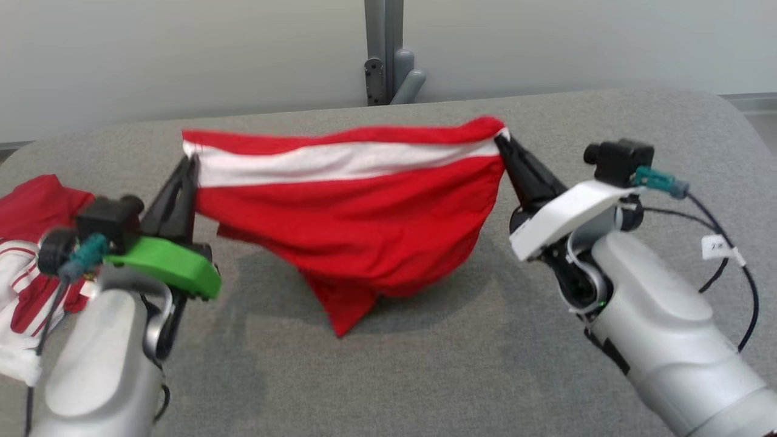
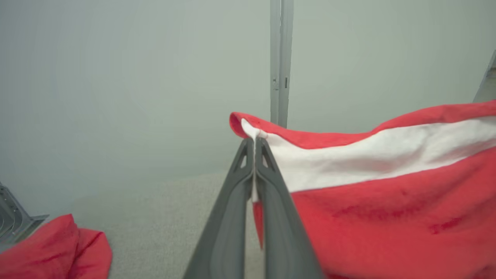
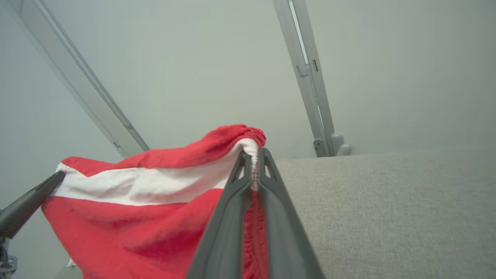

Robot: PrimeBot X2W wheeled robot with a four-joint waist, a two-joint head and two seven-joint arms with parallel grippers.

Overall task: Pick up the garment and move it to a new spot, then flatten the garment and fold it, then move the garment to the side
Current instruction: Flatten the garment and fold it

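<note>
A red garment (image 1: 352,218) with a white band near its top edge hangs stretched between my two grippers above the grey table (image 1: 485,364). My left gripper (image 1: 193,161) is shut on its left upper corner. My right gripper (image 1: 501,141) is shut on its right upper corner. The lower part sags to a point that touches or nearly touches the table. In the left wrist view the fingers (image 2: 232,217) pinch the white band of the garment (image 2: 387,201). In the right wrist view the fingers (image 3: 279,217) clamp the gathered edge of the garment (image 3: 135,217).
A pile of other red and white clothes (image 1: 27,243) lies at the table's left edge, beside my left arm, seen as red cloth (image 2: 54,252) in the left wrist view. A grey post (image 1: 385,51) stands behind the table against a pale wall.
</note>
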